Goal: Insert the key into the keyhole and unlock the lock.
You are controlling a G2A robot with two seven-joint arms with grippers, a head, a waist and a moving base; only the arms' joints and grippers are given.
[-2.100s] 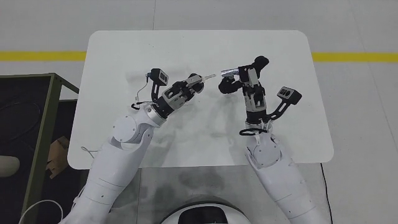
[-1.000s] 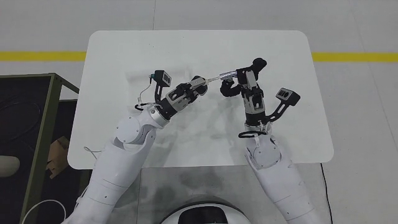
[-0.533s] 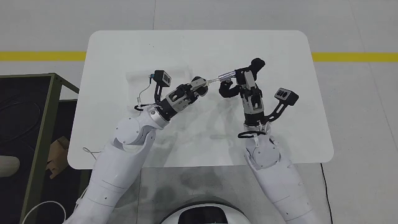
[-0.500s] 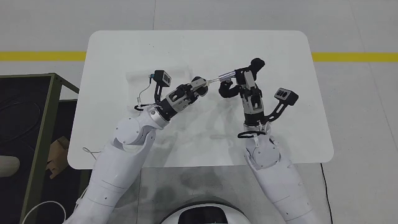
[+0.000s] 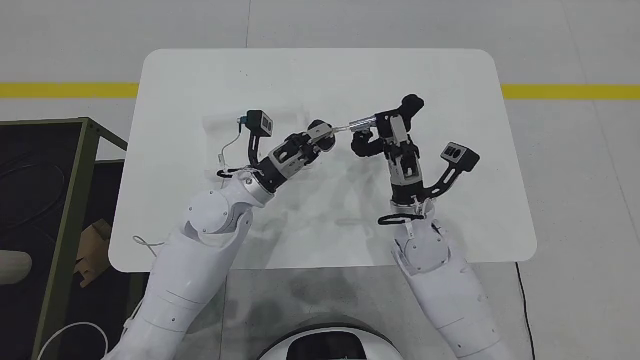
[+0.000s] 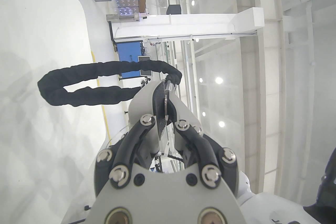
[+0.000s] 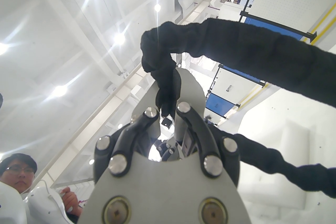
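Note:
Both arms meet above the middle of the white table [image 5: 200,90]. My left gripper [image 5: 320,134] [image 6: 166,97] is shut on a thin metal key [image 5: 340,126] [image 6: 166,104], whose blade points toward the other arm. My right gripper [image 5: 388,128] [image 7: 168,107] is shut on the lock [image 5: 366,119], a silver cylinder with a black fabric-covered cable loop [image 5: 410,105] [image 7: 236,51] [image 6: 86,83]. The key's tip sits at the silver end of the lock. The keyhole itself is hidden, so I cannot tell whether the tip is inside it.
A dark cart with a green frame [image 5: 70,190] stands off the table's left side. A yellow floor line [image 5: 60,89] runs behind the table. The tabletop around both arms is bare except for a white, block-like piece behind my left gripper.
The two grippers have drawn together: the left one with the key shifted right, the right one with the lock shifted left. The gap between key tip and lock has closed.

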